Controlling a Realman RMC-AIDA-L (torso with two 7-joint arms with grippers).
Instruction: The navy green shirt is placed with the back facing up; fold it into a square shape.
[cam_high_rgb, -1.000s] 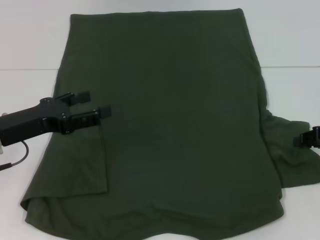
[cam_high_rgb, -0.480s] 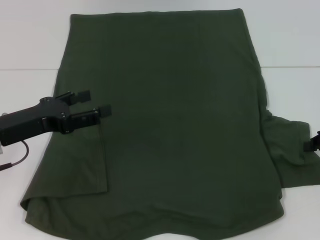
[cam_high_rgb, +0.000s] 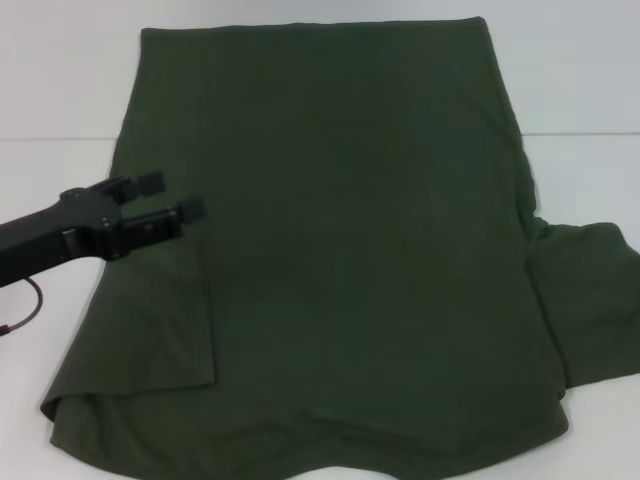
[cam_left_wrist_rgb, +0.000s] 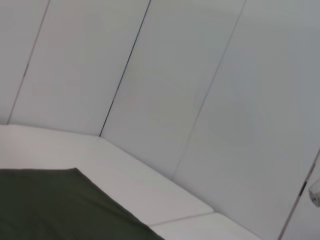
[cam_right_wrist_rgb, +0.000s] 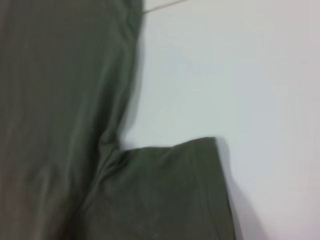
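Note:
The navy green shirt (cam_high_rgb: 340, 250) lies flat on the white table (cam_high_rgb: 60, 80), plain side up, no lettering showing. Its left sleeve is folded in over the body as a flap (cam_high_rgb: 160, 330). Its right sleeve (cam_high_rgb: 585, 300) lies spread out on the table. My left gripper (cam_high_rgb: 172, 196) is open and empty, high above the shirt's left edge over the folded sleeve. My right gripper is out of the head view. The right wrist view shows the right sleeve (cam_right_wrist_rgb: 165, 195) and side seam from above. The left wrist view shows a corner of the shirt (cam_left_wrist_rgb: 50, 205).
White wall panels (cam_left_wrist_rgb: 175, 90) stand behind the table. A table seam (cam_high_rgb: 50, 139) runs across at the back. A dark cable (cam_high_rgb: 25, 310) hangs by my left arm. Bare table lies left and right of the shirt.
My left gripper has drawn back only slightly to the left, still open. My right gripper has pulled out of the head view at the right edge, and the right sleeve has shifted.

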